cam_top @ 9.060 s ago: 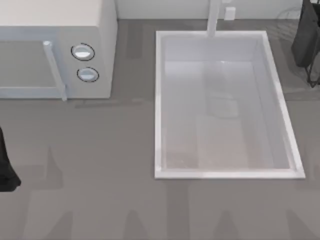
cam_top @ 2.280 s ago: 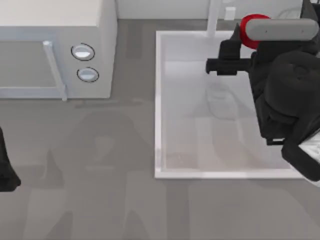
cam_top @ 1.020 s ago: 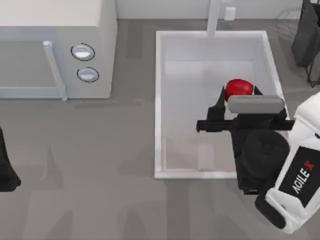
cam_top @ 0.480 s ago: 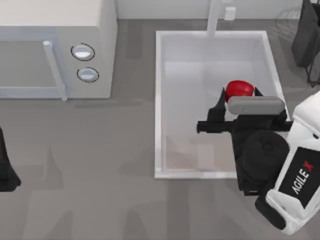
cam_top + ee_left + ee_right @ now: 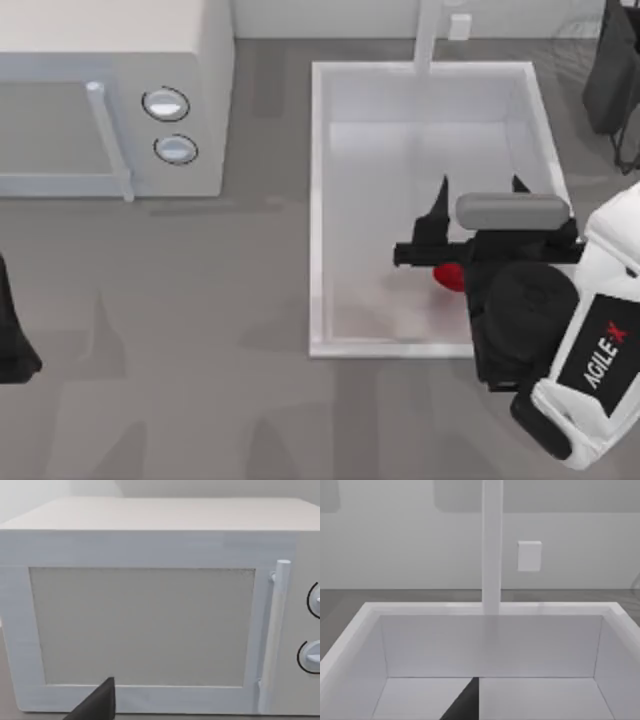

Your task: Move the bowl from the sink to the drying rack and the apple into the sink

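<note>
The red apple lies on the floor of the white sink, half hidden under my right arm. My right gripper hovers over the sink's right half, open, its two dark fingers spread with nothing between them. In the right wrist view I look along the sink toward the faucet post. The bowl is out of view. A dark wire drying rack stands at the back right edge. My left arm is parked at the table's left edge.
A white microwave with two round knobs stands at the back left, and its door faces the left wrist camera. The faucet post rises behind the sink. Grey counter lies between microwave and sink.
The apple has left my right gripper's fingers and dropped to the sink floor, nearer the front rim. The right arm has barely moved. The left arm is still.
</note>
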`<control>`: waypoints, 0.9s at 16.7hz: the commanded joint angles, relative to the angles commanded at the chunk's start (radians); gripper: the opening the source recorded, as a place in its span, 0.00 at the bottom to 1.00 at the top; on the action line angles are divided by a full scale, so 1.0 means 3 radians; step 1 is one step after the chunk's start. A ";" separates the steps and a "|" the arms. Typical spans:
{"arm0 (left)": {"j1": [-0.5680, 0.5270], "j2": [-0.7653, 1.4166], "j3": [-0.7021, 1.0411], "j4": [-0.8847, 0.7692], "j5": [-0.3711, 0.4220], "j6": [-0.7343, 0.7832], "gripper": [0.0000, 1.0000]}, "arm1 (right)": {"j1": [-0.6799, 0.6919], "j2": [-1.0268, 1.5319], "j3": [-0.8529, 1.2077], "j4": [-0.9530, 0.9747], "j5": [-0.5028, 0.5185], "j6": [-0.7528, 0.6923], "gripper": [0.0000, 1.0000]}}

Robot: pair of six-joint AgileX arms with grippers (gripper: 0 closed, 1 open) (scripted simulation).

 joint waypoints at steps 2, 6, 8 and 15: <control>0.0000 0.0000 0.0000 0.0000 0.0000 0.0000 1.00 | 0.0000 0.0000 0.0000 0.0000 0.0000 0.0000 1.00; 0.0000 0.0000 0.0000 0.0000 0.0000 0.0000 1.00 | 0.0000 0.0000 0.0000 0.0000 0.0000 0.0000 1.00; 0.0000 0.0000 0.0000 0.0000 0.0000 0.0000 1.00 | 0.0000 0.0000 0.0000 0.0000 0.0000 0.0000 1.00; 0.0000 0.0000 0.0000 0.0000 0.0000 0.0000 1.00 | -0.0137 -0.0344 -0.0085 -0.0295 -0.0077 0.0054 1.00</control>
